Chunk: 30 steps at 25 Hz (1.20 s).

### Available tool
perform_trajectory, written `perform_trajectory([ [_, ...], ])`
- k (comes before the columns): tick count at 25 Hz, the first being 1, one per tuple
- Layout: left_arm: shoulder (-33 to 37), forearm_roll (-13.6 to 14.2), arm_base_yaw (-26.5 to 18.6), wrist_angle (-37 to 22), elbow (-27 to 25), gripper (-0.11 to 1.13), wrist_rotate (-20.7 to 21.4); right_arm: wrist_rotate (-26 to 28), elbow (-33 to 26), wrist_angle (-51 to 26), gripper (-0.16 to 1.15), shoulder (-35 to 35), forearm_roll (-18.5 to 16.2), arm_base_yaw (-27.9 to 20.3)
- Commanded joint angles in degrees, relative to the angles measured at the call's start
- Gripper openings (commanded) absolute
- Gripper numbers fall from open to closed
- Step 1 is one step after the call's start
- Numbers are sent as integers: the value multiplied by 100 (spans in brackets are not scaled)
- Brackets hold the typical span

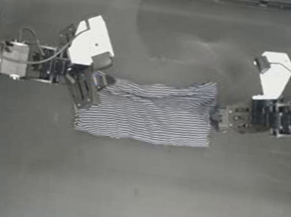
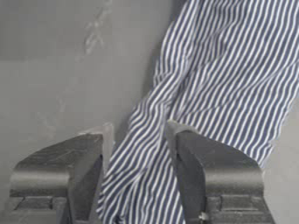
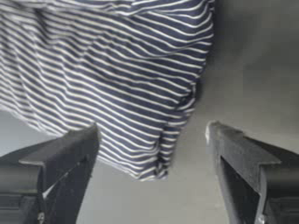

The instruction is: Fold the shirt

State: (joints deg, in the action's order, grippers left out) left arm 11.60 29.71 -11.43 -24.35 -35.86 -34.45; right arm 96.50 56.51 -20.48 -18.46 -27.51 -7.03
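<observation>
Left gripper (image 2: pixel 137 144) jaws sit narrow around a bunched edge of the striped shirt (image 1: pixel 149 112), partly open, not pinching it. The shirt lies folded mid-table (image 1: pixel 137 190). Right gripper (image 3: pixel 152 135) stands wide open at the shirt's right edge.

Dark grey table (image 1: pixel 131 189), matte surface with raised rim along its edges; striped shirt (image 1: pixel 151 114) lying partly folded near the middle, roughly rectangular, wrinkled along its upper edge; bare tabletop all around it
</observation>
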Motion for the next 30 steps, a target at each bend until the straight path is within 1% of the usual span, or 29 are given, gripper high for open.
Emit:
perform_trajectory([
  [1,255,44,0,97,70,79,-9,765,88,290,99,26,-598,35],
  [3,220,44,9,158,70,79,-9,1160,149,378,99,97,-923,44],
  [6,176,44,9,220,70,79,-9,1521,158,439,99,229,-1187,44],
  [8,149,44,0,220,62,79,-9,1661,141,536,99,360,-1292,35],
  [12,132,44,0,220,62,79,-9,1828,123,809,99,633,-1345,9],
  [17,123,53,0,220,53,79,-9,1846,62,1116,99,835,-1345,-141],
  [21,97,53,0,220,18,78,0,1846,44,1204,99,896,-1345,-185],
  [26,62,132,9,220,9,78,0,1846,-26,1248,99,932,-1389,-272],
  [30,53,149,9,220,9,78,0,1846,-53,1477,99,1055,-1441,-360],
])
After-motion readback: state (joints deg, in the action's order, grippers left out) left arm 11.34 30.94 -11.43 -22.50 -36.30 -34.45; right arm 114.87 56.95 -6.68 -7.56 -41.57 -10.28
